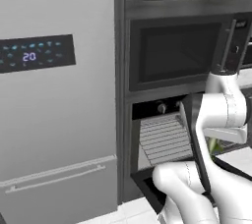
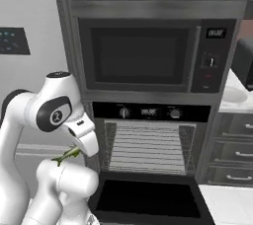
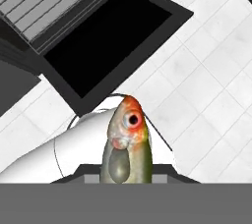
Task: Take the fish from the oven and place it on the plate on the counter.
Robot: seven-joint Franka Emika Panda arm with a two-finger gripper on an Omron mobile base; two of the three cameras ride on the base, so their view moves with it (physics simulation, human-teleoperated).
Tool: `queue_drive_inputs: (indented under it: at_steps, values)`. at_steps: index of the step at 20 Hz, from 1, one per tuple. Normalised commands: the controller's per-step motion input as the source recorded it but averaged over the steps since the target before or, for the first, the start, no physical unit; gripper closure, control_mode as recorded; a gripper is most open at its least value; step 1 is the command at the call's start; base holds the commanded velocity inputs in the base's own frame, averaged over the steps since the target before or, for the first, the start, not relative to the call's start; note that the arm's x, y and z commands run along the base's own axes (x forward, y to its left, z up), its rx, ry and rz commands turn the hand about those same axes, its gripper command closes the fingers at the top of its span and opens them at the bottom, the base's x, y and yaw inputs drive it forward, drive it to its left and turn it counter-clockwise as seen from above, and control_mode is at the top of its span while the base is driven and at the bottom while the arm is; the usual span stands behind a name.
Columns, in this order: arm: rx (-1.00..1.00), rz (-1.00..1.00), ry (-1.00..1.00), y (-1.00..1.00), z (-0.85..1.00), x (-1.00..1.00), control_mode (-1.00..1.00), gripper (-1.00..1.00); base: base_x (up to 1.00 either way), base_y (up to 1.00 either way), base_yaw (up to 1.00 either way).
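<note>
- The tall pale grey refrigerator with a dark display strip stood at 9 o'clock of the dark cabinet column in the left base view.
- The large built-in black oven with round knobs and a small display strip sat low in that column, its door folded down flat and its silver wire racks bare in the cavity.
- The black microwave with a side keypad panel sat at 12 o'clock of the oven.
- The white arm with dark joints stood in front of the oven, at 9 o'clock of the open cavity in the right base view.
- The white marble-patterned counter lay at 3 o'clock of the microwave's lower corner, carrying a round, shallow, pale plate near its front edge.
- The end effector hung outside the oven, at 8 o'clock of the racks, clamped on the fish.
- The small slender olive-green and yellowish fish stuck out from between the fingers, head outward with an orange-red crown; in the hand view it was seen over the white tiled floor, with the open oven door at 11 o'clock. It was well apart from the plate.
</note>
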Motion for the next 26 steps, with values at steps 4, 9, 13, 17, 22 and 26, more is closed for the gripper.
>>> queue_drive_inputs:
  at_steps: [4,9,13,17,22,26]
  values:
    - [0.0,0.0,0.0,0.0,0.0,0.0,1.0,1.0,-0.18,-1.0,0.21]
    - [0.0,0.0,0.0,0.0,0.0,0.0,1.0,1.0,-0.79,-1.0,0.0]
    - [0.0,0.0,0.0,0.0,0.0,0.0,1.0,1.0,0.01,-1.0,0.04]
    - [0.0,0.0,0.0,0.0,0.0,0.0,1.0,1.0,0.66,-1.0,0.18]
    - [0.0,0.0,0.0,0.0,0.0,0.0,1.0,1.0,0.14,-1.0,0.17]
    - [0.0,0.0,0.0,0.0,0.0,0.0,1.0,1.0,-0.06,-1.0,0.24]
